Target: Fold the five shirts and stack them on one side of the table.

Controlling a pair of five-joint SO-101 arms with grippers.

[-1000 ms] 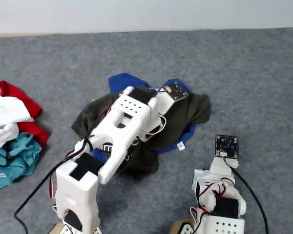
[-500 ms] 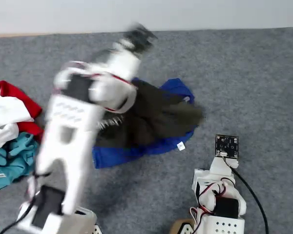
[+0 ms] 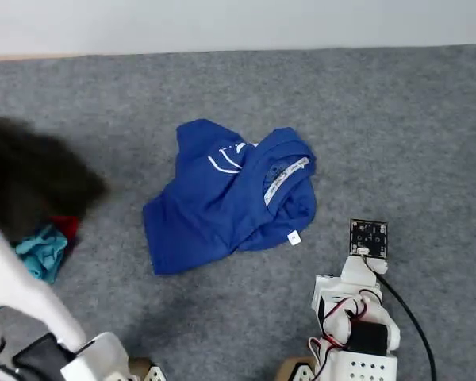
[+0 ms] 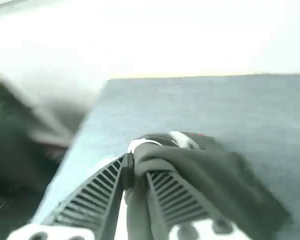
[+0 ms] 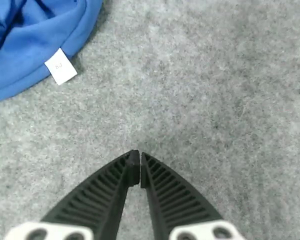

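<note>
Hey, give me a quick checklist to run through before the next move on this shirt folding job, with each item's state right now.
1. Grip: left gripper shut on the dark cloth shirt: ok.
2. Separation: dark cloth shirt apart from the crumpled blue cotton shirt: ok.
3. Blue shirt lying flat for folding: not ok, it is bunched.
4. Spare arm: right gripper shut on nothing, above bare grey carpet: ok.
5. Room beside the teal shirt for setting down: cannot tell, the blurred dark shirt hides it.

Grey felt table (image 3: 397, 127), blue shirt (image 3: 230, 198) crumpled mid-table.
</note>
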